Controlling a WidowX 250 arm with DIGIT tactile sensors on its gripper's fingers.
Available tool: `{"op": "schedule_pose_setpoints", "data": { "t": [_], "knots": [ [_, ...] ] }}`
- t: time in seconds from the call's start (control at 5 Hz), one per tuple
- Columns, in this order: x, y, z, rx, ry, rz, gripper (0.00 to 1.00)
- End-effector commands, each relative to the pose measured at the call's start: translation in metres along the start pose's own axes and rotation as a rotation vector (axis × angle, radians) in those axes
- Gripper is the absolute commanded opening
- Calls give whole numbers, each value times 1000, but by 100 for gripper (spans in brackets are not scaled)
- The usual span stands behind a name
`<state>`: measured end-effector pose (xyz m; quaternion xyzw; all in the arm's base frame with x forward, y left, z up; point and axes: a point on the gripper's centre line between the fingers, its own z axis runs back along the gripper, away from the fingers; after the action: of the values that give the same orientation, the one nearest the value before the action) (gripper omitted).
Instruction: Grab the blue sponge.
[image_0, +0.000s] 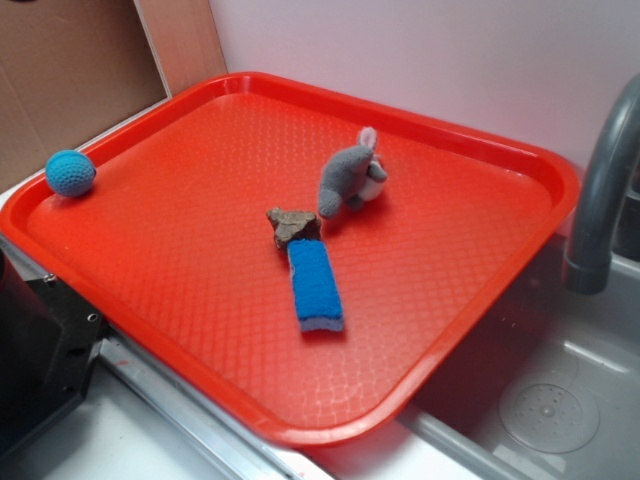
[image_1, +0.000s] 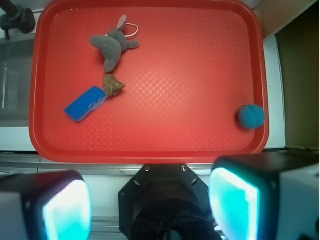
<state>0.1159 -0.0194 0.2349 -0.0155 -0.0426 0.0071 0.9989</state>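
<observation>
Though touching a brown lump (image_0: 293, 225), blue sponge (image_0: 316, 285) ungrasped on tray (image_0: 180, 330).

- The gripper (image_1: 150, 205) in the wrist view has two broad fingers (image_1: 65, 207) — each pad face glows pale cyan-teal with rounded corners.
- Around each glowing pad runs a dark, near-black frame, with light grey-white block sections at the outer sides.
- Between the fingers sits a black, roughly octagonal housing (image_1: 165, 200), matte, with two small silver screws near its top edge.
- Below the housing a round black barrel shape shows — detail there is too dark to tell.
</observation>
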Motion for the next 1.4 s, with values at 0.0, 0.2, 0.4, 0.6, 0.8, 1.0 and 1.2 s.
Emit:
{"op": "schedule_pose_setpoints", "data": {
  "t": [0.0,0.2,0.4,0.6,0.8,1.0,1.2],
  "knots": [
    [0,0,0,0,0,0,100],
    [4,-3,-8,17,27,204,100],
    [7,-13,-18,30,20,391,100],
    [16,-31,-32,54,18,587,100],
    [24,-50,-52,-5,7,731,100],
    [30,-70,-80,26,-11,751,100],
    [40,-83,-115,16,-30,793,100]
  ]
}}
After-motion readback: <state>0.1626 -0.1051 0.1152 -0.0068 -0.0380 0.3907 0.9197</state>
